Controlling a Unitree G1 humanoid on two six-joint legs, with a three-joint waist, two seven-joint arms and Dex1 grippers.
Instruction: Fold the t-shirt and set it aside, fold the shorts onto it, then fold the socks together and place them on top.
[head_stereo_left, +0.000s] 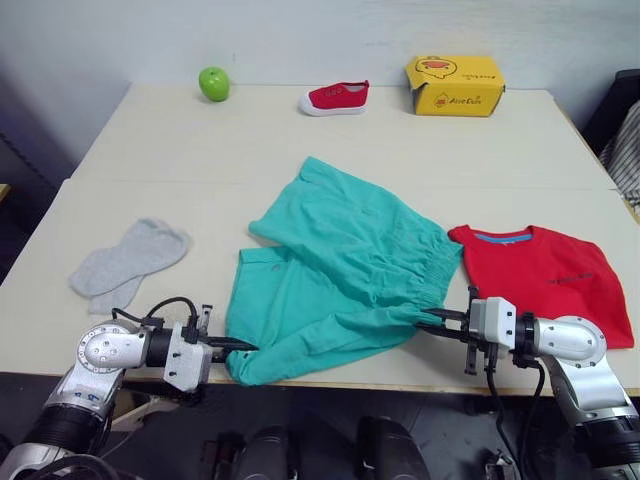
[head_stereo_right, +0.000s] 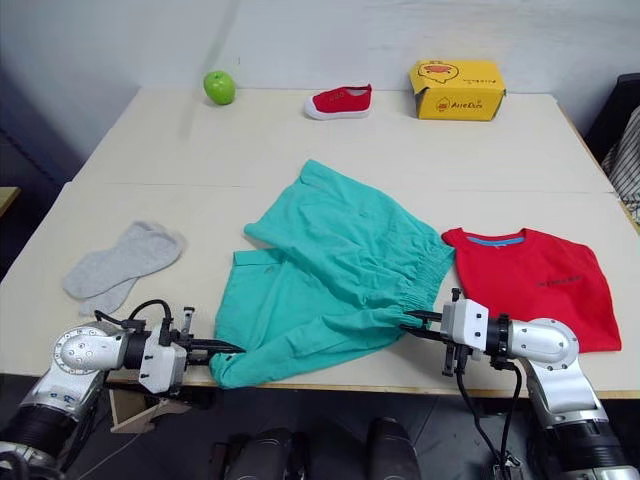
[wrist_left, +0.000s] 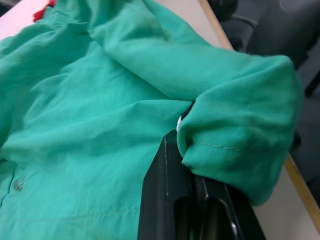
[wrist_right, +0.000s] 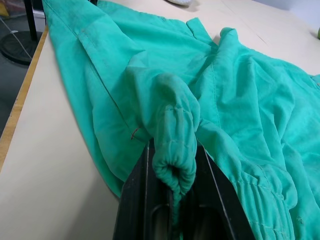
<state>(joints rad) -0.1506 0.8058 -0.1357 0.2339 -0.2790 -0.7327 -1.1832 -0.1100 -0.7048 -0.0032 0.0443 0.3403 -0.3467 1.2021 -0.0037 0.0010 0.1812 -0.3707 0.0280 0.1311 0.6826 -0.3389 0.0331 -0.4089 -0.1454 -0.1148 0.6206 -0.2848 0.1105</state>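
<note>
Gripping the teal shorts (head_stereo_left: 335, 270) at the bench's (head_stereo_left: 150, 140) near edge, the left gripper (head_stereo_left: 240, 346) pinches a hem corner and the right gripper (head_stereo_left: 432, 322) the bunched waistband; the soft, limp cloth sags between and seems best held by those thicker seams. Wrist views show cloth pinched between fingers; eye views add the folded t-shirt (head_stereo_left: 545, 275) alongside and socks (head_stereo_left: 125, 260) well apart
</note>
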